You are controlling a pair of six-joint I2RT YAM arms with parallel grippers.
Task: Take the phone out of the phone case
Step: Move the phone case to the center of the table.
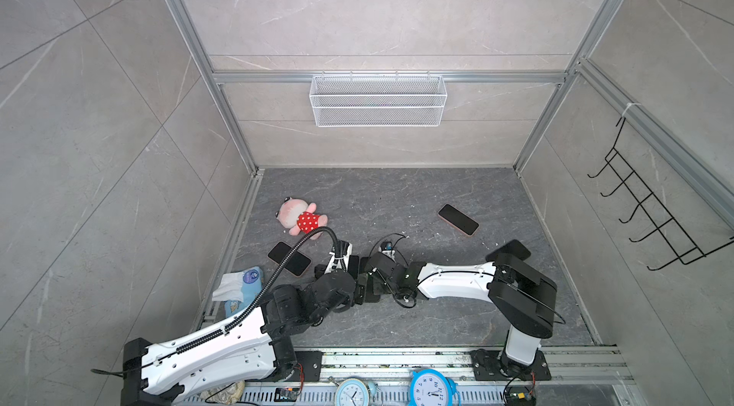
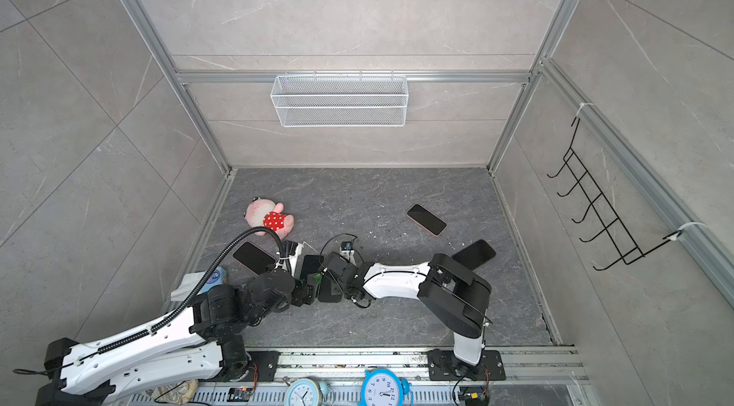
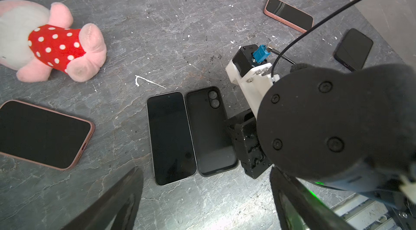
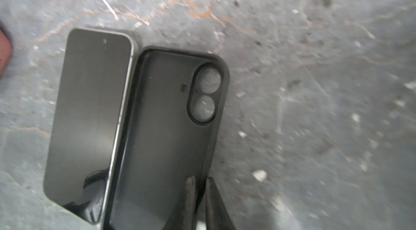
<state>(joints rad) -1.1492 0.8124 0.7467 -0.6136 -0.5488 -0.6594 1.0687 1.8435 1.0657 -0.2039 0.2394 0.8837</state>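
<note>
A bare black phone (image 3: pixel 171 137) (image 4: pixel 90 116) lies screen up on the grey table. The empty black phone case (image 3: pixel 210 132) (image 4: pixel 162 138) lies open side up right beside it, their long edges touching. My right gripper (image 4: pixel 200 179) is opening at the case's side wall, one finger inside the shell and one outside. My left gripper (image 3: pixel 205 172) is open, its fingers spread wide well above the near ends of the phone and case and holding nothing. In a top view the phone (image 2: pixel 311 267) shows between the two wrists, and the arms mostly cover the case.
A pink plush toy (image 1: pixel 302 219) and a phone in a pink case (image 1: pixel 289 258) lie to the left. Another pink-cased phone (image 1: pixel 458 219) and a black phone (image 1: pixel 512 249) lie to the right. A tissue pack (image 1: pixel 242 285) sits by the left rail. A wire basket (image 1: pixel 377 100) hangs on the back wall.
</note>
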